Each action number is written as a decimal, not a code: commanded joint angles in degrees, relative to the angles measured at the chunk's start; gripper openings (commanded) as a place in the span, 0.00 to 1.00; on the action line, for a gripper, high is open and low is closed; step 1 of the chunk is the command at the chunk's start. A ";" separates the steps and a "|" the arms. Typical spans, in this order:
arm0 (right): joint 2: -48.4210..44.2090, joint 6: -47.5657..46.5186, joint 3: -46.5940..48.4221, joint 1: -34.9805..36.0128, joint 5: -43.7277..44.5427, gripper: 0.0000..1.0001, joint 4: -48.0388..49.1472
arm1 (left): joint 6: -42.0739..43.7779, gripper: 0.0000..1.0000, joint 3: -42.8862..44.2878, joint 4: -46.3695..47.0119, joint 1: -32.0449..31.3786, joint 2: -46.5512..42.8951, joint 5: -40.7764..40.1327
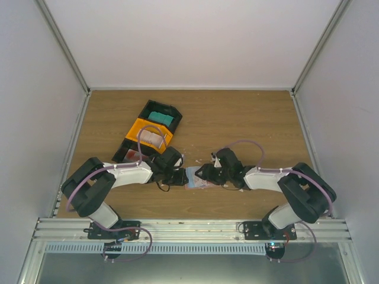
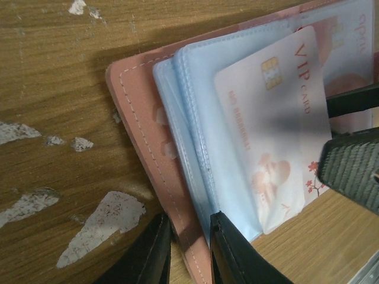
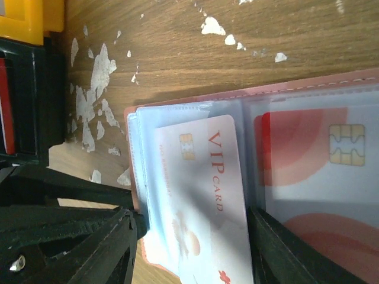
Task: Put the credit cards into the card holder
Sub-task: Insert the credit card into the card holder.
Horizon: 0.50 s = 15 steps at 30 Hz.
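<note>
**A:** Where is the holder?

**B:** The holder (image 1: 197,178) is spread open by the near edge of the worktop (image 1: 249,118), midway between the side edges, with an arm at either end. Its cover (image 2: 133,112) is between the left fingers (image 2: 220,251), which are not yet closed on it.

**A:** And the card?

**B:** The VIP card (image 3: 204,195) is seen on the sleeves (image 2: 189,118). Its long axis runs straight away from the right fingers (image 3: 281,254), which seem set either side of its near end. Whether it is squeezed cannot be told.

**A:** What is called for?

**B:** A push along that axis by the right arm is judged necessary, with the holder steadied by the left.
</note>
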 commanded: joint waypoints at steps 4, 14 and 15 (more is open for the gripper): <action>4.39 -2.23 3.63 4.35 5.01 0.51 -4.83 | 0.86 0.22 -2.06 2.42 -0.75 0.23 1.02; 0.08 -4.91 4.13 4.99 13.39 0.54 -10.46 | -0.17 0.18 -3.18 2.18 -0.84 -0.43 -0.01; -0.60 -6.02 3.99 5.04 14.01 0.55 -10.48 | -0.19 0.18 -3.20 2.01 -0.84 -0.58 -0.17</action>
